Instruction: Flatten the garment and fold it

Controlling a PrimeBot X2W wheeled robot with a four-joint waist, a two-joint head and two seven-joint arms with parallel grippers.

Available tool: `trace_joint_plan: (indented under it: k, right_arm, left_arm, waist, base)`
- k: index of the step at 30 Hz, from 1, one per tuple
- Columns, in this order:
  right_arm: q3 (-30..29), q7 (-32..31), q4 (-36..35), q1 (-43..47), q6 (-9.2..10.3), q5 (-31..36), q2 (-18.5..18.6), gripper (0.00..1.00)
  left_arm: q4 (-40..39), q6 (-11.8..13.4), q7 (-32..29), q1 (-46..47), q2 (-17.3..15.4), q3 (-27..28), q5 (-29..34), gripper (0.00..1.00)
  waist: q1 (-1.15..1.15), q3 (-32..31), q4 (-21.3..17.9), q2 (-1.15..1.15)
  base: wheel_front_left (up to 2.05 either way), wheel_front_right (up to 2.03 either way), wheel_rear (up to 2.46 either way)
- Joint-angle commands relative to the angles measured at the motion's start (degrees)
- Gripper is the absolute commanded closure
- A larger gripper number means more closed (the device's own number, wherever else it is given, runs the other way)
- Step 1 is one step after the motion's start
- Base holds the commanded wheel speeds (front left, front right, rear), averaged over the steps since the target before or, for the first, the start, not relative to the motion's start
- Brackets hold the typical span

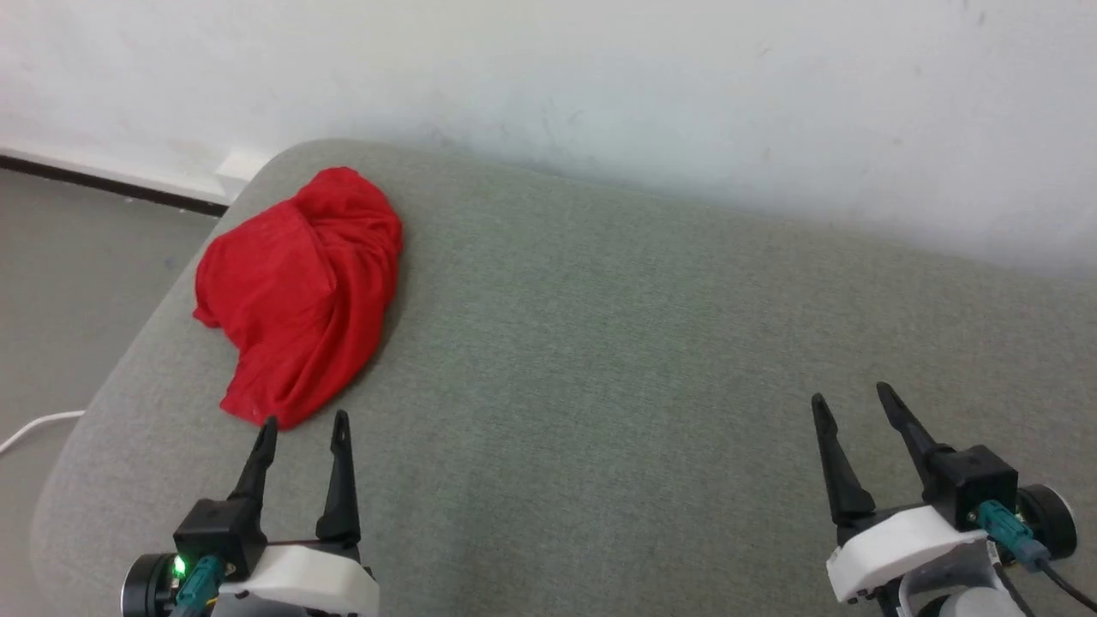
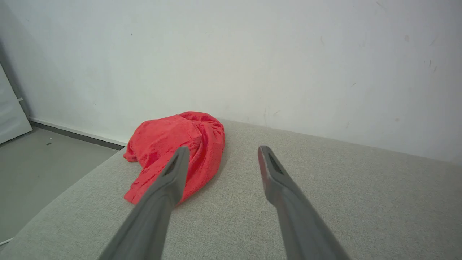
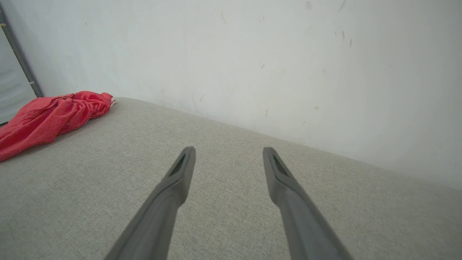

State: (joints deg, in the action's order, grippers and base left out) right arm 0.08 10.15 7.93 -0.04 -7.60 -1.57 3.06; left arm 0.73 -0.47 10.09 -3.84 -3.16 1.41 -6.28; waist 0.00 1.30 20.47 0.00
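Item 1, the garment [image 1: 300, 291]: a bright red, soft-fabric shirt lying in a crumpled, unfolded heap. You will find it on the far left corner of the grey-green upholstered cushion [image 1: 600, 343], close to the rounded left edge and just short of the white wall [image 1: 600, 77]. In the left wrist view the garment [image 2: 162, 144] sits just ahead of the fingers. In the right wrist view the garment [image 3: 47, 115] lies well off to the left, with a small pale scrap at its far end.

Item 2, left end effector [image 1: 305, 422]: two long dark fingers spread wide, holding nothing. Your tips stand at the garment's near hem; whether either one touches the cloth cannot be told. The left wrist view of this end effector [image 2: 223, 148] shows one finger crossing in front of the red fabric and the other over bare cushion.

Item 3, right end effector [image 1: 850, 394]: fingers likewise spread wide and empty, over bare cushion, well apart from the garment. The right wrist view [image 3: 229, 148] confirms the gap.

Item 4, surroundings: grey floor [image 1: 77, 283] left of the cushion, with a thin white cable [image 1: 34, 426] on it.
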Motion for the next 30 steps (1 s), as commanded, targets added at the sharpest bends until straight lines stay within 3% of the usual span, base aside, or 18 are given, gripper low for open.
trace_joint_plan:
  k: [1, 30]
  right_arm:
    - [0.07, 0.42, 0.25, -0.97, 0.08, 0.13, -0.12, 0.0]
    - [2.44, 3.88, 4.27, -1.39, 0.1, -0.66, -0.17, 0.0]
  left_arm:
    - [0.19, -0.11, 0.46, -0.91, 0.19, 0.2, -0.43, 0.0]
    - [1.36, -0.47, 3.93, -2.98, 0.26, 0.87, -2.44, 0.0]
  waist:
    - [0.0, -0.12, 1.32, 0.0]
    - [0.0, -0.49, 12.03, 0.0]
  base:
    - [0.0, 0.0, 0.0]
    - [0.0, 0.0, 0.0]
